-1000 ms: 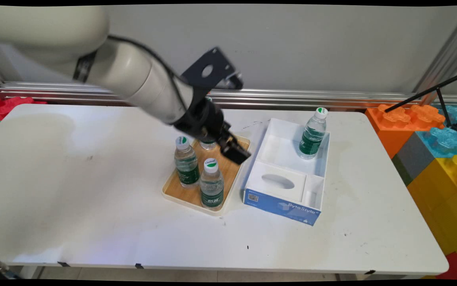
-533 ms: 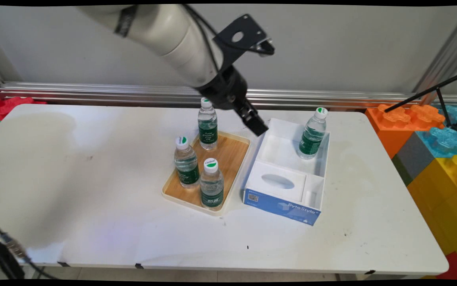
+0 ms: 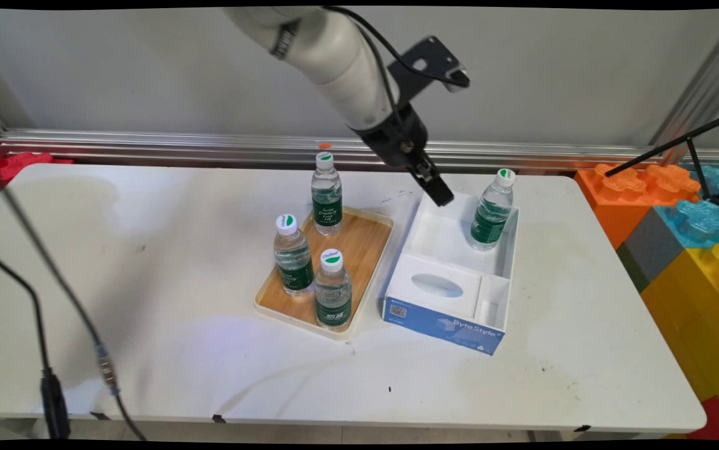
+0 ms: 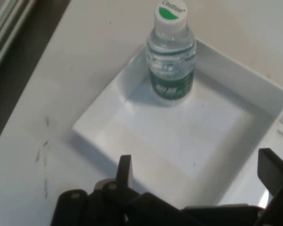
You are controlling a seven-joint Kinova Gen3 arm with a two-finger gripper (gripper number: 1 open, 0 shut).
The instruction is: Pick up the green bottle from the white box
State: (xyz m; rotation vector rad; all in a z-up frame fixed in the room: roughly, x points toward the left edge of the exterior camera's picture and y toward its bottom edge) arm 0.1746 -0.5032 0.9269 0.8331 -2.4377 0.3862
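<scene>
Swung clear of the wooden tray [image 3: 359,240] and its three bottles [image 3: 326,194] within the past second; now hovering, gripper [image 3: 437,190] spread wide and empty, above the white box [image 3: 509,259], near the lone bottle [image 3: 491,210] standing in its large far compartment.

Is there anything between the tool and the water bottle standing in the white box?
Nothing visible. The open tool hangs over the white box's large compartment, and only bare box floor lies between it and the bottle in the far corner.
</scene>
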